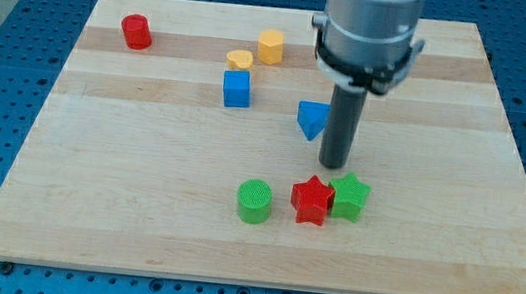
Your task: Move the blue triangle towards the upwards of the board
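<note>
Blue triangle (312,119) is seen near the middle of the wooden board (90,207), slightly toward the view's right, and well short of the edge at the view's top — so the move asked for is judged to be barely begun, if begun at all. My tip (332,166) is set down just beside the triangle, at its lower right in the view, with the rod rising close along the triangle's right side; whether contact is made cannot be told. No gripper is carried by the arm, so nothing is clamped and no jaws are to be reported — only the rod's end is presented to the block. From this position a push toward the view's top would first require the tip to be brought beneath the triangle, since it now stands more to the side than below. The path above the triangle appears open, with the blue cube (237,89), the yellow heart-like block (240,59) and the yellow hexagonal block (271,46) lying off to the view's left of it, and the red cylinder (136,32) far off at the upper left. Below the tip are grouped the green cylinder (255,202), the red star (311,200) and the green star (349,196), the two stars touching. No brand, label or writing can be read anywhere.
</note>
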